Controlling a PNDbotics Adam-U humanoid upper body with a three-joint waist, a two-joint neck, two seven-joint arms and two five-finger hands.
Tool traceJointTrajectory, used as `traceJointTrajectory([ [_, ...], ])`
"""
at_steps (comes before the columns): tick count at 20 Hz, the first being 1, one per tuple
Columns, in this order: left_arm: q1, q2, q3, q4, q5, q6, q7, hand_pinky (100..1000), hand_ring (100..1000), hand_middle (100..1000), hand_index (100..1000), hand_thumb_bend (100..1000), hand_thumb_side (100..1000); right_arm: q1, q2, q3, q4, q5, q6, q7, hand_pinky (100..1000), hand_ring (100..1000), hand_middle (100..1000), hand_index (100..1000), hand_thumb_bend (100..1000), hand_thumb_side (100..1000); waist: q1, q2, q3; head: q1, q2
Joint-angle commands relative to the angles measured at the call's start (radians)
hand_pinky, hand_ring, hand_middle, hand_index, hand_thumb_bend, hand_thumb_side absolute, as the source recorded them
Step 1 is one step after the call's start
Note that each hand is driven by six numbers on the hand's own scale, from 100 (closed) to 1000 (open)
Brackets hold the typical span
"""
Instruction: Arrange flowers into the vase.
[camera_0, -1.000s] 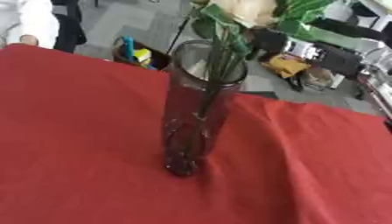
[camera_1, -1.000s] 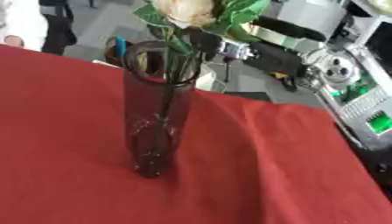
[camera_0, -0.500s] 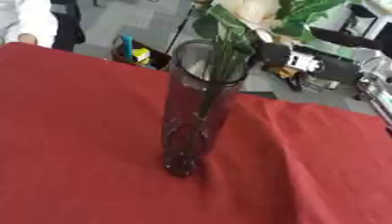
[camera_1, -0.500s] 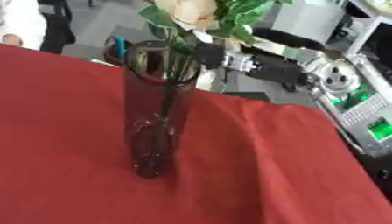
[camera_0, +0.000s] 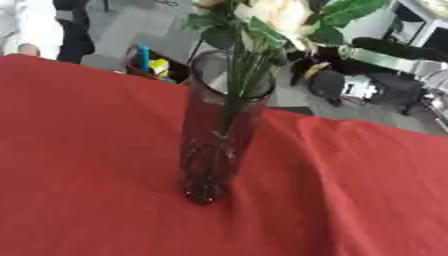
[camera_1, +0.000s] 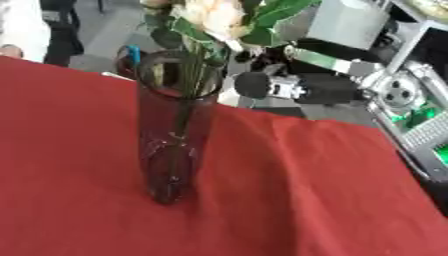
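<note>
— Where is the vase (camera_0: 214, 135) standing?

— It is standing upright on the red cloth (camera_0: 96, 165) covering the table, nearer the far edge than the near one, with its base pressing a small dent into the fabric.

— And the flowers?

— A cream flower (camera_1: 213, 14) with green leaves (camera_0: 346, 12) is sitting above the rim, and its green stems (camera_0: 234, 90) are running down inside the dark, see-through glass, leaning slightly toward the right.

— Are the robot's hands doing anything?

— The right hand is showing in both eye views, behind the vase and to its right, and its fingers are set wide, but I cannot tell how the left hand's fingers are set, wide, narrow or holding anything.

— Anything else on the cloth?

— Only folds, running across it toward the table's right edge.
</note>
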Motion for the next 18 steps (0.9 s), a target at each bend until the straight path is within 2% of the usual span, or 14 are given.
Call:
traceJointTrajectory([
  [1, -0.005, 0.012, 0.009, -0.018, -0.003, 0.001, -0.007, 828, 966, 895, 885, 100, 1000, -0.001, -0.052, -0.025, -0.022, -0.019, -0.011, -0.029, 796, 944, 673, 933, 819, 978, 0.014, -0.03, -0.006, -0.001, 0.0],
  [9, -0.001, 0.01, 0.017, -0.018, -0.006, 0.0, -0.004, 828, 965, 895, 885, 100, 1000, 0.051, -0.071, -0.035, -0.05, -0.012, -0.013, -0.051, 793, 942, 677, 933, 806, 985, 0.023, -0.033, -0.014, -0.003, 0.012],
  [18, 0.002, 0.006, 0.031, -0.018, -0.011, -0.003, 0.021, 827, 967, 897, 885, 100, 1000, 0.182, -0.083, -0.071, -0.089, -0.017, -0.023, -0.082, 792, 940, 673, 932, 779, 979, 0.051, -0.046, -0.031, -0.004, 0.043],
])
